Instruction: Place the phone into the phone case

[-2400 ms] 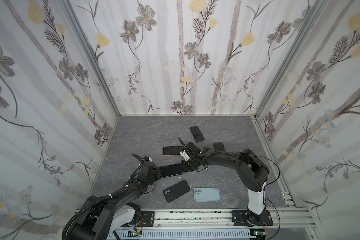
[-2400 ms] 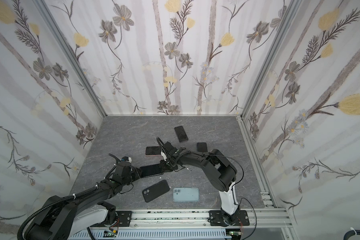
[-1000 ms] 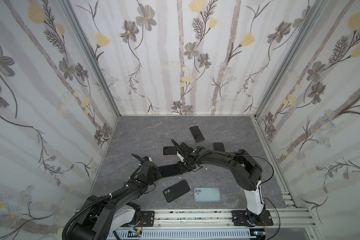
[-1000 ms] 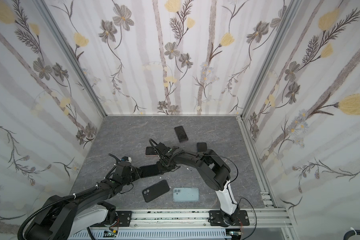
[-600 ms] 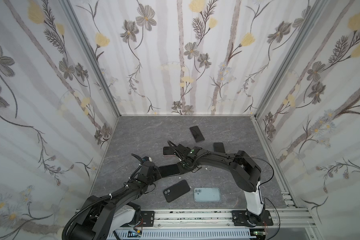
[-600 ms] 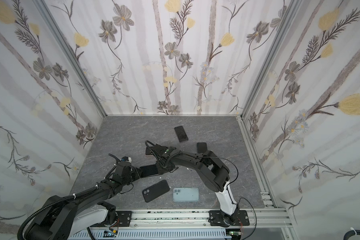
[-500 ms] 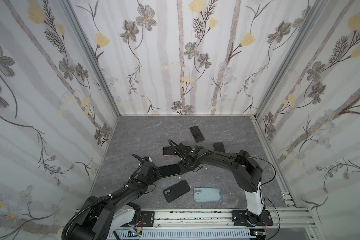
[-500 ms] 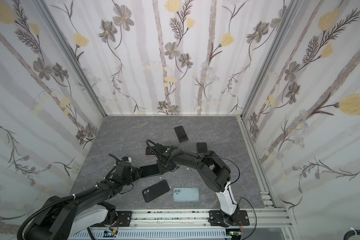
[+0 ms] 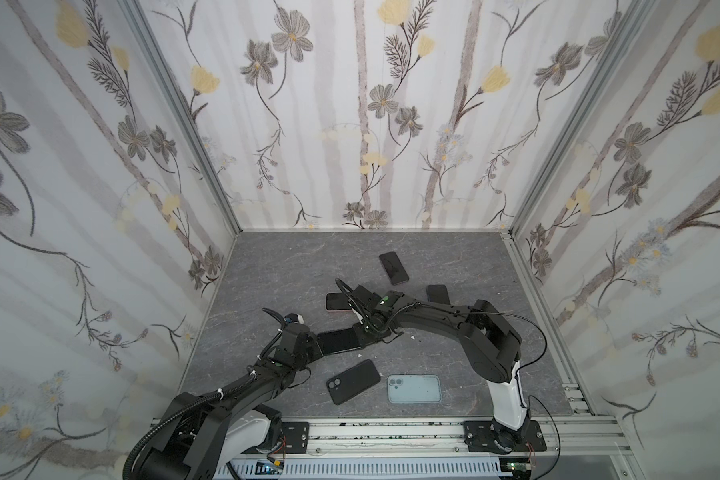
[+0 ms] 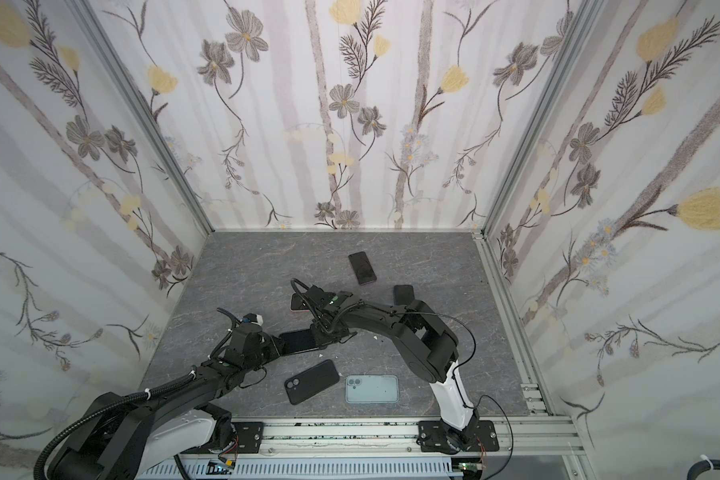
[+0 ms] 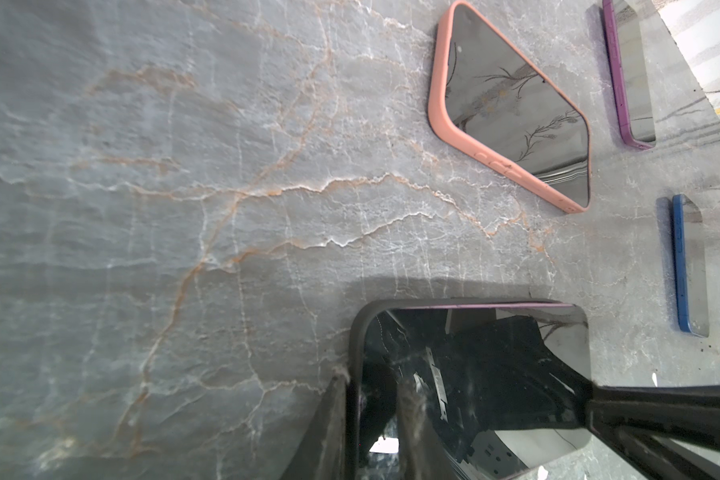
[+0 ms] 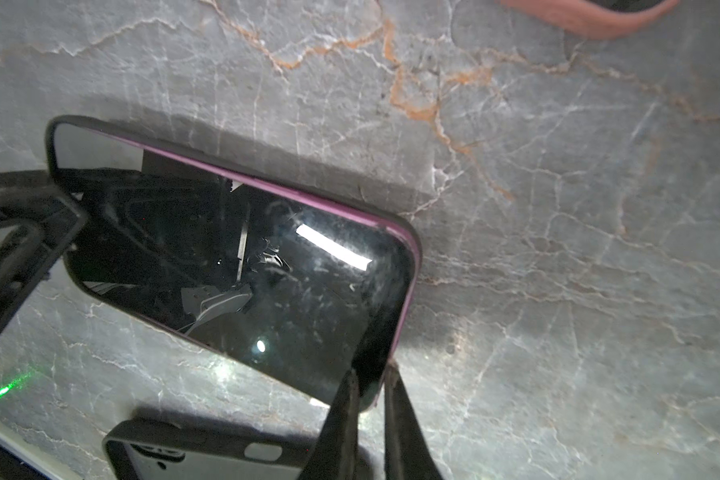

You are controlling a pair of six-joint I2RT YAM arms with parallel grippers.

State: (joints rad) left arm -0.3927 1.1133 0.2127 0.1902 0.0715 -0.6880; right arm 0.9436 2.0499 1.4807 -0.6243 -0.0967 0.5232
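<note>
L: my left end effector [image 11: 466, 382] clamps the phone case [image 11: 356, 332] by the edge at its left end | MID: phone [image 12: 242, 257] sits in it between my two end effectors, purple edge [image 12: 267, 185] showing along one side | R: my right end effector [image 12: 368, 395] pinches the case's corner | STEP: seating, I judge | NEXT: press the exposed side home evenly
</note>
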